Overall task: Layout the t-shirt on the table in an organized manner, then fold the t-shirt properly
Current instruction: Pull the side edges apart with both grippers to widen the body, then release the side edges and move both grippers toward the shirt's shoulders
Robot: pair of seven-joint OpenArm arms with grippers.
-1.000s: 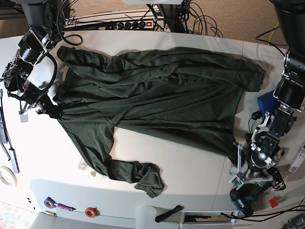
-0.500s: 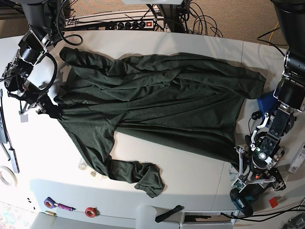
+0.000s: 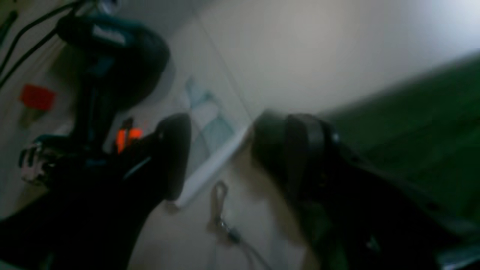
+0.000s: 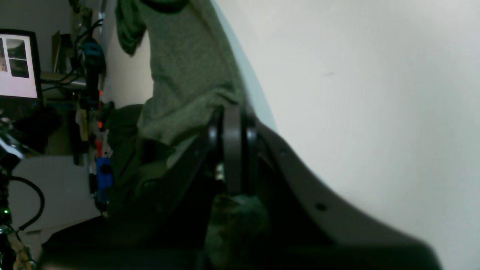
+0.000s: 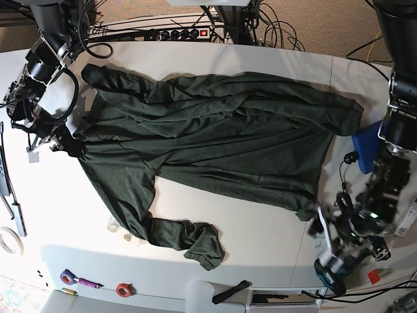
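A teal power drill [image 5: 329, 272] lies at about five o'clock in the base view, with a small red piece [image 5: 373, 276] just to its right. A blue object [image 5: 365, 147] sits near three o'clock. At seven o'clock lie a red tape roll [image 5: 123, 289] and a purple one [image 5: 83, 282]. A black power strip [image 5: 182, 33] with tangled cables [image 5: 273, 29] runs along twelve o'clock.

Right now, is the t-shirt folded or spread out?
Spread out but rumpled, not folded: the t-shirt lies wide across the table, creased through the body, one sleeve bunched at the near edge.
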